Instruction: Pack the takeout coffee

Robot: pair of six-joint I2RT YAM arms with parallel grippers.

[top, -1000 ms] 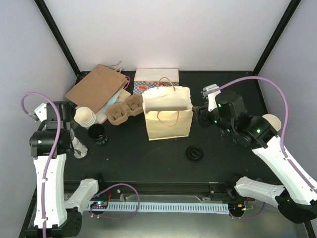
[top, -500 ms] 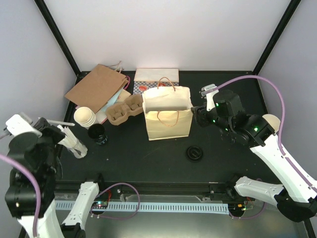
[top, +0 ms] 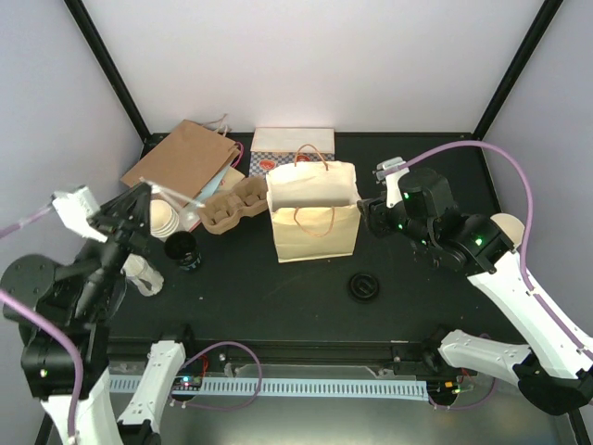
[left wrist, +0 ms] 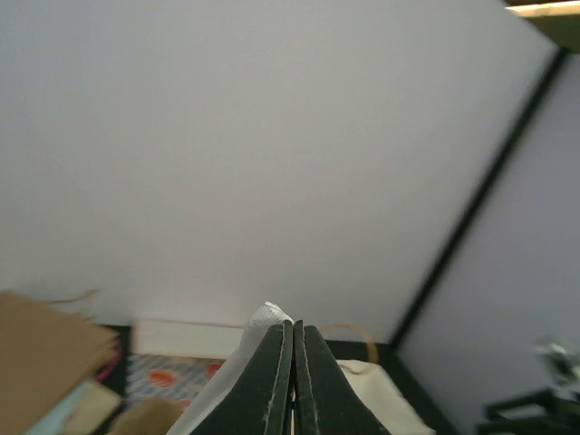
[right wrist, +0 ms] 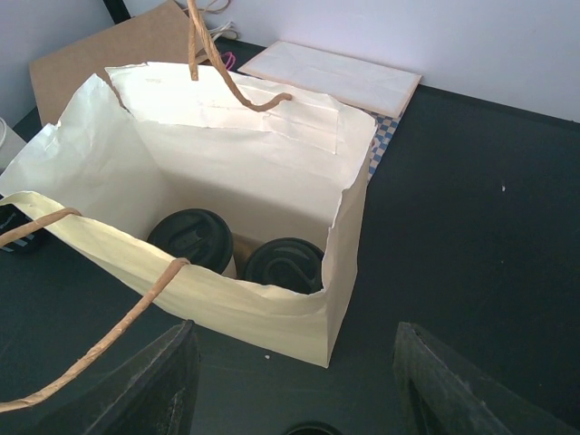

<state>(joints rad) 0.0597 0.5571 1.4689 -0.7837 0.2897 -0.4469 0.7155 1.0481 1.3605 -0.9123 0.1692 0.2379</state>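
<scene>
Two black-lidded takeout coffee cups [right wrist: 190,237] [right wrist: 284,263] stand inside the open cream paper bag [right wrist: 236,145], which sits mid-table [top: 315,232]. A stack of black lids stands on the table left of the bag. My right gripper [right wrist: 294,331] hangs open just right of the bag [top: 366,211], with nothing between its fingers. My left gripper [top: 144,195] is raised high at the left, its jaws pressed together [left wrist: 293,324]. A white wrapped straw [left wrist: 258,322] shows at their tip and runs down beside the left finger.
A flat brown bag [top: 181,165], a cardboard cup carrier [top: 232,204] and a stack of lidless cups [top: 157,218] lie at the back left. A loose black lid [top: 364,286] lies in front of the bag. A flat white packet [top: 293,141] sits behind it.
My left arm has swung up from low at the left edge, so its gripper now points toward the stacked cups. The right arm has barely moved.
</scene>
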